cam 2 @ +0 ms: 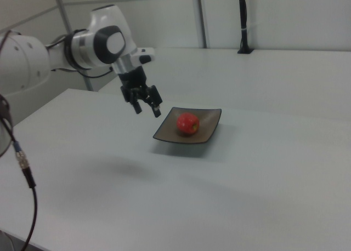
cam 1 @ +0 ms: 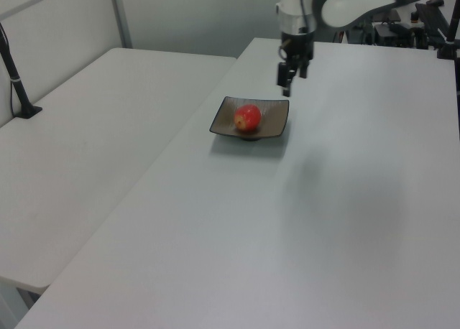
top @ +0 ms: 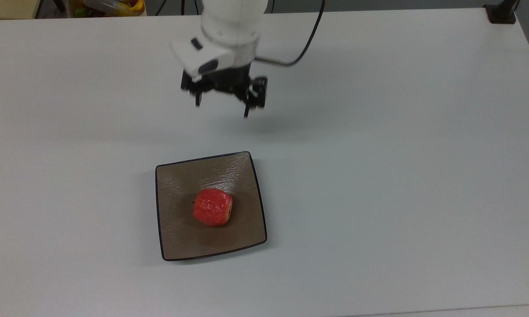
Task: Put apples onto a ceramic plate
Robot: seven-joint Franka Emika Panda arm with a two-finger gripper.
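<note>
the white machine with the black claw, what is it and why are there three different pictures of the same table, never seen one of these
It is a robot arm, white and jointed, ending in a black two-finger gripper that picks things up. The three pictures come from three cameras off the arm, all taken at the same moment. The top view looks down on the table. The left view and the right view look across it from opposite sides, so the arm comes in from a different side in each.

On the white table sits a square brown ceramic plate with a thin black rim. A small red apple rests near its middle. The same apple shows in the right view too.

The gripper holds nothing. Its fingers are open and it hangs in the air, apart from the plate, above bare table in the top view.
</note>
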